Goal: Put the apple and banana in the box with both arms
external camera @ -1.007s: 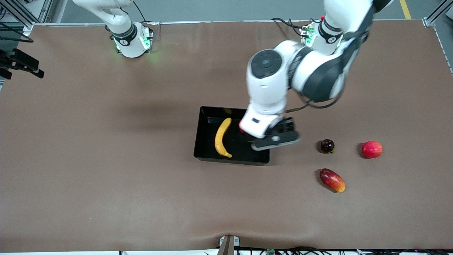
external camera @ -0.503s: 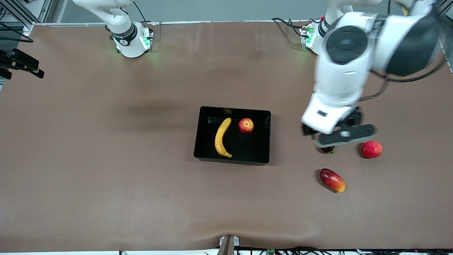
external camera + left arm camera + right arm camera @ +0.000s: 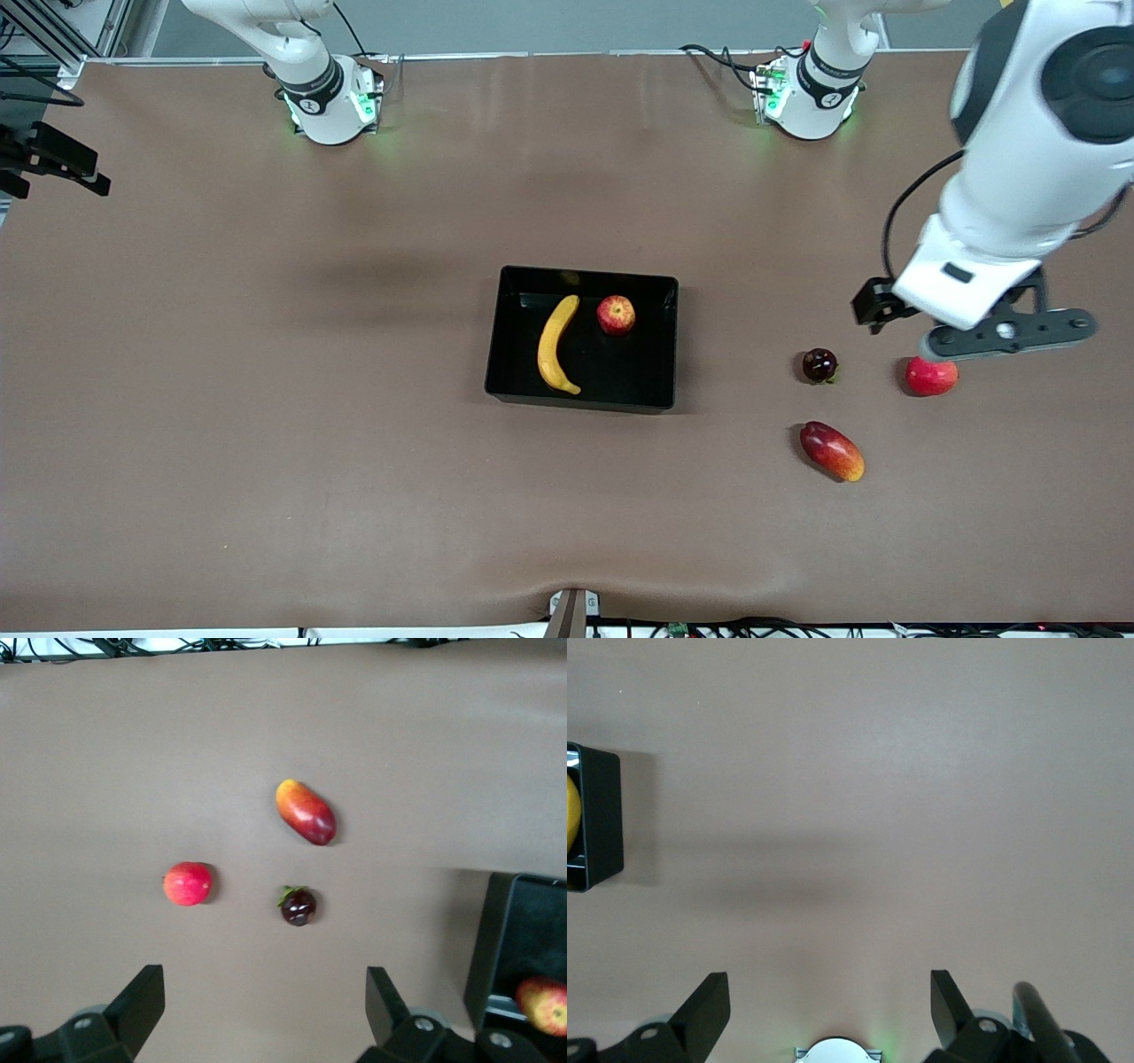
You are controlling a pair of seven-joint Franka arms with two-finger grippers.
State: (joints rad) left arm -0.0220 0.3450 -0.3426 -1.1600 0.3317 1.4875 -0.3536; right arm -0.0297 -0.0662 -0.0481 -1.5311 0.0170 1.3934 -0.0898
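Apple (image 3: pixel 616 315) and banana (image 3: pixel 556 345) lie in the box (image 3: pixel 660 354) – task looks complete; left gripper (image 3: pixel 1007 333) over the bench (image 3: pixel 266 399) and right gripper (image 3: pixel 830 1010), both wide open, hold nothing.

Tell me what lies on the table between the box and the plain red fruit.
Front view: only a small dark round fruit sits between the box and the plain red fruit.
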